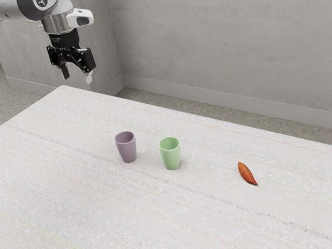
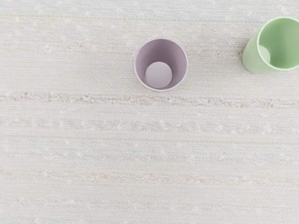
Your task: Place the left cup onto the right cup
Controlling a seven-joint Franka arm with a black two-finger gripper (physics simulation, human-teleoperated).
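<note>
A purple cup [image 1: 126, 147] stands upright on the table, with a green cup [image 1: 170, 153] upright a short way toward the exterior view's right. My gripper [image 1: 76, 75] hangs high above the table's far left corner, well up and left of both cups, open with nothing between its fingers. From the wrist view I look straight down into the purple cup [image 2: 160, 64], and the green cup [image 2: 274, 45] sits beside it, partly cut off at the frame edge.
An orange-red leaf-shaped object [image 1: 247, 173] lies flat on the table [image 1: 78, 207] toward the exterior view's right, past the green cup. A grey wall and baseboard run behind the table's far edge.
</note>
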